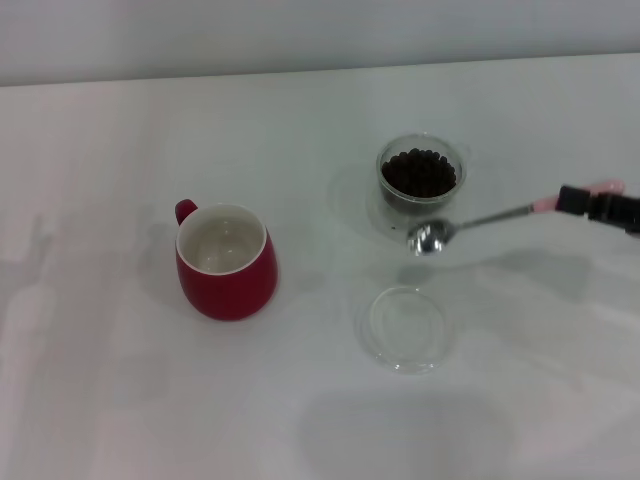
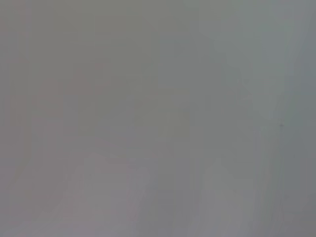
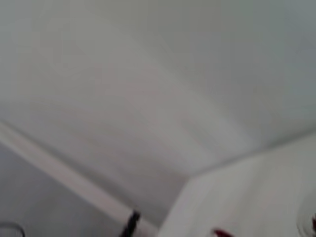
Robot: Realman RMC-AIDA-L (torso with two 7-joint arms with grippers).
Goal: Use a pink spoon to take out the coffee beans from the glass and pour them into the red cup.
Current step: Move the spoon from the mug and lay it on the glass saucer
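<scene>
Pink at its handle and shiny metal at its bowl, the pink spoon (image 1: 478,223) reaches in from your right in the head view, held at the handle end by the right gripper (image 1: 598,206). Only the dark tip of that gripper shows at the picture's right edge. Its jaws are closed on the handle, whose pink end pokes out just beyond them. The spoon's bowl looks empty and sits just in front of the glass (image 1: 421,183), at its near rim; you cannot tell whether the two touch. The glass stands on the white counter (image 1: 120,400) and holds the coffee beans (image 1: 420,172), a dark heap filling it close to the rim. The red cup (image 1: 226,261) stands well to the left of the glass, upright, its white inside bare and its loop handle pointing to the far left. A flat clear glass dish (image 1: 405,328) lies on the counter nearer to you than the spoon's bowl. Your left gripper appears only as a dark tip at the bottom of the right wrist view.
</scene>
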